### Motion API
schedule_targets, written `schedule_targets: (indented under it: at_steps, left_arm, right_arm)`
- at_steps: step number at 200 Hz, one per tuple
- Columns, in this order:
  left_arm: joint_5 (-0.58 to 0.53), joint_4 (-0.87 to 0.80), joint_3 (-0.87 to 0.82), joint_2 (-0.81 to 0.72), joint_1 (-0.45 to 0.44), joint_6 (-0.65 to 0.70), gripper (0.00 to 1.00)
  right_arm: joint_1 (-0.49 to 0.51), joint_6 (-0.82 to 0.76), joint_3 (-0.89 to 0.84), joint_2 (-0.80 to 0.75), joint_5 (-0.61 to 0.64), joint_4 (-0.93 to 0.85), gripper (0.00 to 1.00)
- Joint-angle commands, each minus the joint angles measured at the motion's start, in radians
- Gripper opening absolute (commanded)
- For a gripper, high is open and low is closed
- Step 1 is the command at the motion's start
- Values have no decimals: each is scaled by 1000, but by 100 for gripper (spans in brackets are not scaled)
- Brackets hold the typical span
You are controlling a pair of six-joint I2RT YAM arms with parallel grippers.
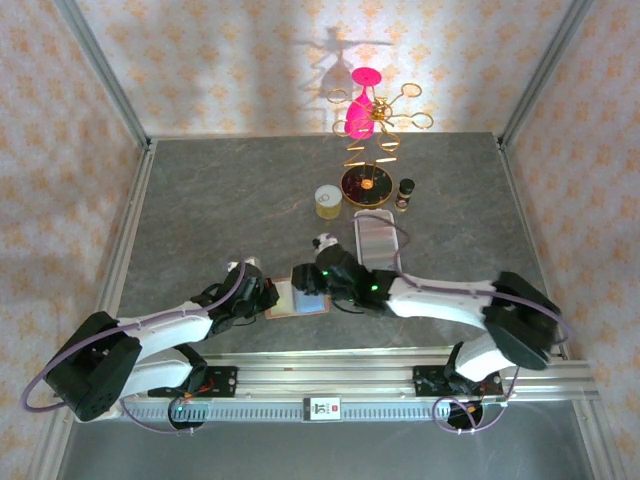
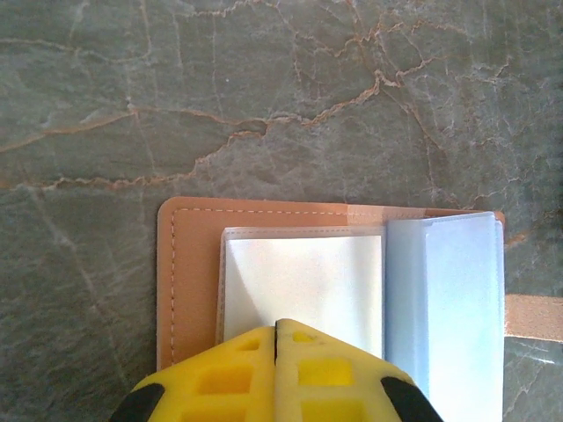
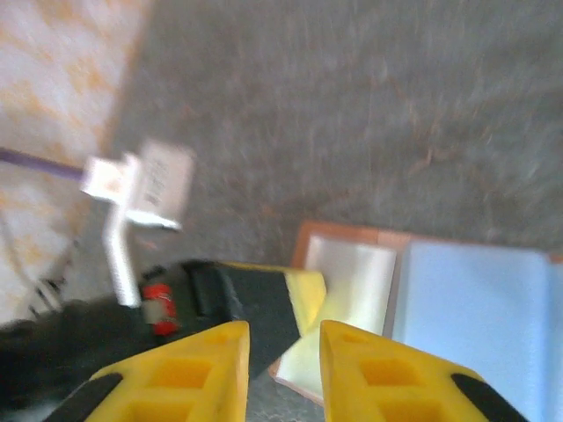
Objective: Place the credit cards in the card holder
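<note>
While open — card holder, blue page inside; left gripper together, right gripper apart.

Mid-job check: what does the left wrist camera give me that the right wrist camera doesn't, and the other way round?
Left wrist: the left end effector shut, tips on the clear pocket of the card holder, plus its stitched tan border and closing tab.
Right wrist: the right end effector open, nothing between its fingers, near the holder's left edge.
Both: the holder lying open, pocket left, pale blue page right.
</note>
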Motion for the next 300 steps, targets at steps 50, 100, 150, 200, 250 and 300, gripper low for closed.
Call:
schedule_targets:
  at_steps: [50,100,150,200,250,300]
  left_arm:
    - [15,26,-8,65,16,81,0]
    - [92,20,9,-9,15,115,0]
    - [150,-20,9,-86,14,142,7]
    - [227,-13,-34,-117,8,147,6]
    - [165,-31,-61,-100,8,146,2]
    - [127,-12,-50,-64,9,147,1]
  right_arm:
    - [-16,-1072,2,-383,-68,-247,89]
    - [-131,-1512,59,-431,51,-540,90]
    - [-406,-1749,-15,-431,-86,-632,93]
    - [-487,-1895,-108,-362,-85,-528,96]
    - [-498,-1997,-123,-241,-37,-429,97]
    - [-504,-2070,-116,-141,-35,-330,97]
